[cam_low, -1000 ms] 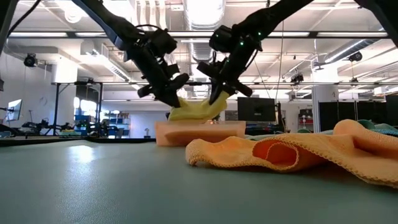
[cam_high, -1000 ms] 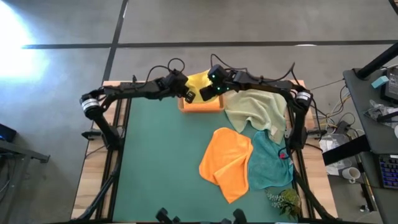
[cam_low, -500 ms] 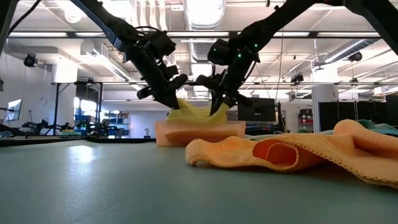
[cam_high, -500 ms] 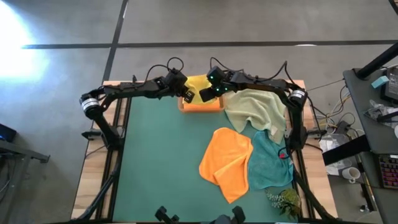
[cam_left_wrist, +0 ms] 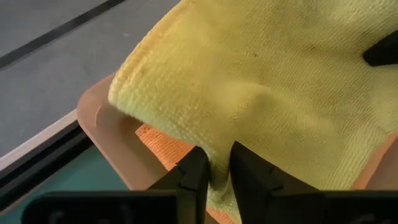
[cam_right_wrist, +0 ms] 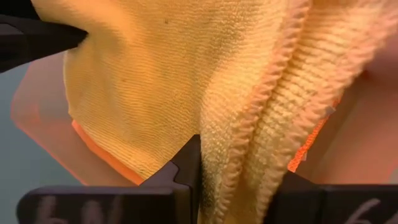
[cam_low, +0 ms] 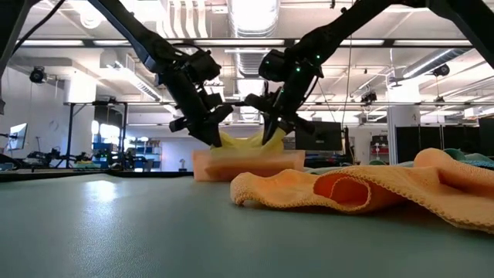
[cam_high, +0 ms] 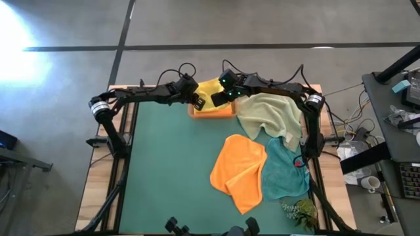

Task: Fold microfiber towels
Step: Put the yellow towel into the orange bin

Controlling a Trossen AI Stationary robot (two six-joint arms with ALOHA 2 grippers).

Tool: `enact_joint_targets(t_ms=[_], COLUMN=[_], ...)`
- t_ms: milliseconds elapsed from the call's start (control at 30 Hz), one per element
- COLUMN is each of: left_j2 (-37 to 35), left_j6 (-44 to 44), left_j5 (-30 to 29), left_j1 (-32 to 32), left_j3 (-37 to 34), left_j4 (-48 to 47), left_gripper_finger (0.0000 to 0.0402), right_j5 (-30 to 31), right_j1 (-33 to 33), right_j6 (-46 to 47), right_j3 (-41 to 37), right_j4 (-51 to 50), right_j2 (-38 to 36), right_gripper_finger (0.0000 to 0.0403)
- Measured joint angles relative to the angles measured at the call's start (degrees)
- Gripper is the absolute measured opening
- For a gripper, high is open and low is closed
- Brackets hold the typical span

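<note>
A yellow towel lies folded on a small orange plastic tray at the table's far edge, on top of an orange towel in the tray. My left gripper is at the yellow towel's left end and my right gripper at its right end. Both are shut on it and slant down. On the green mat lie a pale green towel, a second orange towel and a teal towel, all loose and crumpled. My left gripper pinches a fold of the yellow towel between its two fingers, slanting down from the table's left. The towel rests on the tray and bulges up past the fingers. My right gripper pinches several hemmed edges of the yellow towel, bunched together between its two fingers, slanting down from the table's right. That end lies over the tray, slack.
The loose towels cover the mat's right half; its left half shows bare green. The crumpled orange towel stands close in front in the low view. A small plant sits at the near right corner.
Both grippers have sunk toward the tray with the yellow towel. It hung between them above the tray; now it lies on the tray, slack.
</note>
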Motion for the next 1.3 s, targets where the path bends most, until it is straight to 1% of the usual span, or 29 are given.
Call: enact_joint_targets(t_ms=[333, 500, 667, 800, 933, 1100, 1167, 1300], left_j2=[0.0, -0.1, -2.3, -5.9, -10.1, -14.2, -15.5, -17.2], left_j6=[0.0, 0.1, 8.5, 10.0, 11.8, 15.4, 16.4, 18.1], left_j5=[0.1, 0.1, 0.4, 0.1, 0.1, -0.2, -0.5, -1.8], left_j1=[0.0, 0.0, 0.0, 0.0, 0.0, 0.1, 0.1, 0.3], left_j3=[0.5, 1.2, 1.8, 2.0, 1.9, 1.8, 1.6, 1.6], left_j4=[0.0, -0.1, -1.4, -3.6, -5.1, -6.1, -6.1, -6.0], left_gripper_finger=[0.0130, 0.0156, 0.0159, 0.0160, 0.0160, 0.0160, 0.0160, 0.0160], right_j5=[0.0, 0.0, 0.0, 0.0, 0.0, 3.1, 3.5, 3.5], right_j1=[0.0, 0.0, 0.0, 0.0, 0.0, -0.3, -0.5, -0.6], right_j6=[-0.1, -0.2, -0.4, 0.4, 0.4, 0.2, 0.2, -0.6], right_j3=[0.0, 0.0, 0.0, 0.0, 0.0, 0.4, 1.1, 3.7], right_j4=[-1.9, -1.9, -1.8, -3.0, -3.3, -3.4, -3.4, -6.9], right_j2=[0.0, 0.0, 0.0, 0.0, 0.0, 0.0, 0.0, -0.7], right_gripper_finger=[0.0059, 0.0059, 0.0059, 0.0068, 0.0091, 0.0125, 0.0140, 0.0167])
